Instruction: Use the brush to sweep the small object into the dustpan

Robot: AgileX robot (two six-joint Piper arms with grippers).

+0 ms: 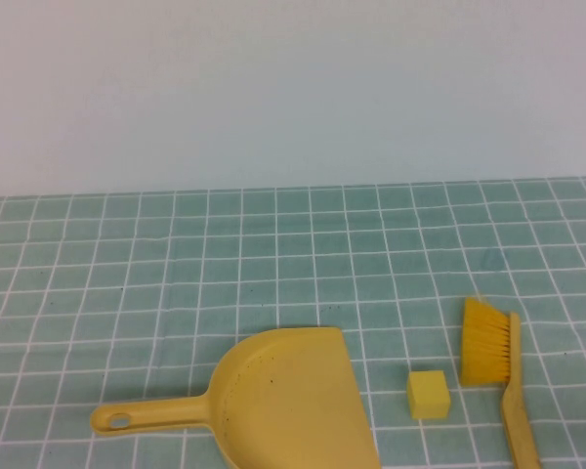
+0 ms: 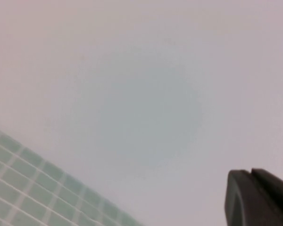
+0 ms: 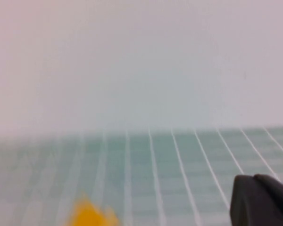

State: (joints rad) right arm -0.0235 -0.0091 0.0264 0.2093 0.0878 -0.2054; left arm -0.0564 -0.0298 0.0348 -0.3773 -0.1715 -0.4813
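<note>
The yellow dustpan (image 1: 288,396) lies at the near middle of the table, its long handle pointing left and its flat edge facing right. Just right of that edge sits the small yellow cube (image 1: 428,394). The yellow brush (image 1: 493,366) lies right of the cube, bristles toward the far side and handle running to the near edge. Neither arm shows in the high view. In the left wrist view my left gripper (image 2: 251,172) is shut on nothing, facing the pale wall. My right gripper (image 3: 254,178) is also shut and empty, above the tiles, with a blurred yellow shape (image 3: 89,214) ahead of it.
A teal tablecloth (image 1: 176,264) with a white grid covers the table. A plain pale wall (image 1: 293,88) rises behind the far edge.
</note>
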